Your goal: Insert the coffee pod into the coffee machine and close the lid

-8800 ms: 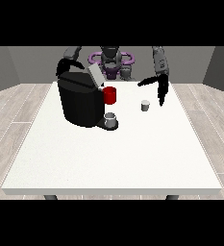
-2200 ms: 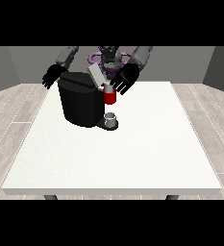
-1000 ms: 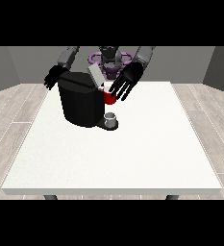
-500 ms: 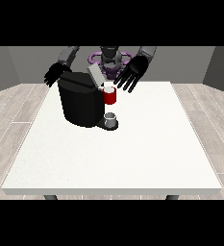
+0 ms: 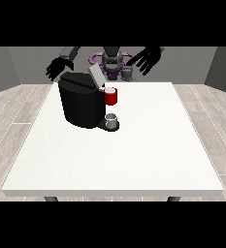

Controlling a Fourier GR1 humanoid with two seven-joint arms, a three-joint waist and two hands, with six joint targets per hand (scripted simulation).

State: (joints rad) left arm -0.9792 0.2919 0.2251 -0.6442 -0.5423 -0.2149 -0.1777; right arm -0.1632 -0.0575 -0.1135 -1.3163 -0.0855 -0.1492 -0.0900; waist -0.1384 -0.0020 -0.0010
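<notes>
A black coffee machine [image 5: 80,104] stands on the white table [image 5: 134,150] at its back left. Its grey lid [image 5: 95,76] is tilted up and open. A red pod holder [image 5: 111,96] juts from the machine's front, and a small grey cup [image 5: 112,118] sits on the drip base below it. The coffee pod itself sits in the red holder, its white top showing. The hand at the view's right [image 5: 146,60] hovers high behind the table with fingers spread, holding nothing. Behind the machine's top corner hangs the hand at the view's left [image 5: 57,68], fingers relaxed and apart.
The robot's torso [image 5: 112,62] stands behind the table's far edge. The table's front and right stretch wide and white. Grey floor planks surround the table.
The hand at the view's right has lifted away from the machine's front, moving up and to the right. The lid stays raised. The hand at the view's left has barely moved.
</notes>
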